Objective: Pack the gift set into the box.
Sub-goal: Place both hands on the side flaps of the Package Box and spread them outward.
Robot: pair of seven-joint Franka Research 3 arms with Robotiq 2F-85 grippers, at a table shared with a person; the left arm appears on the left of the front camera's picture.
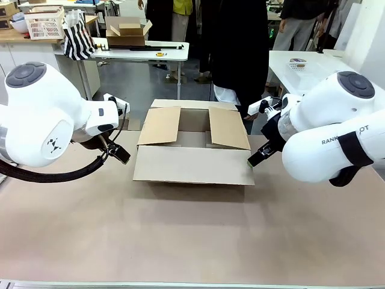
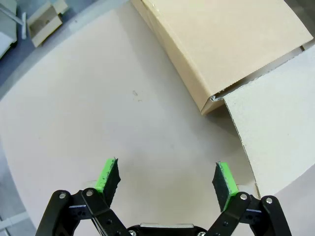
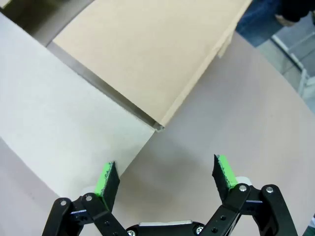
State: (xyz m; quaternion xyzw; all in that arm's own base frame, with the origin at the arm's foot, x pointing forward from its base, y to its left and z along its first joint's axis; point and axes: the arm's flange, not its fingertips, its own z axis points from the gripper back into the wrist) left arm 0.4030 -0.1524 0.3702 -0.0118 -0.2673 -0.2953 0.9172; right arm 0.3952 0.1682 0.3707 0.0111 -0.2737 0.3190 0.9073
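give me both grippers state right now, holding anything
Left gripper: open, holding nothing, beside the box.
Right gripper: open, holding nothing, at the box's other side.

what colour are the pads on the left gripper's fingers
Bright green, on black fingers of the left gripper; clearest in the left wrist view.

I count one large plain brown corrugated cardboard carton (image 1: 192, 141) on my table, with four top flaps: the near one spread wide, the two side ones leaning inward and the fourth at the far edge. I have two black two-finger grippers, my left gripper (image 2: 167, 179) and my right gripper (image 3: 166, 174), each with two green pads, so four pads altogether. Several people, the nearest in dark clothes (image 1: 237, 54), stand across from me. Farther back sits one smaller, darker brown open cardboard box (image 1: 127, 31).
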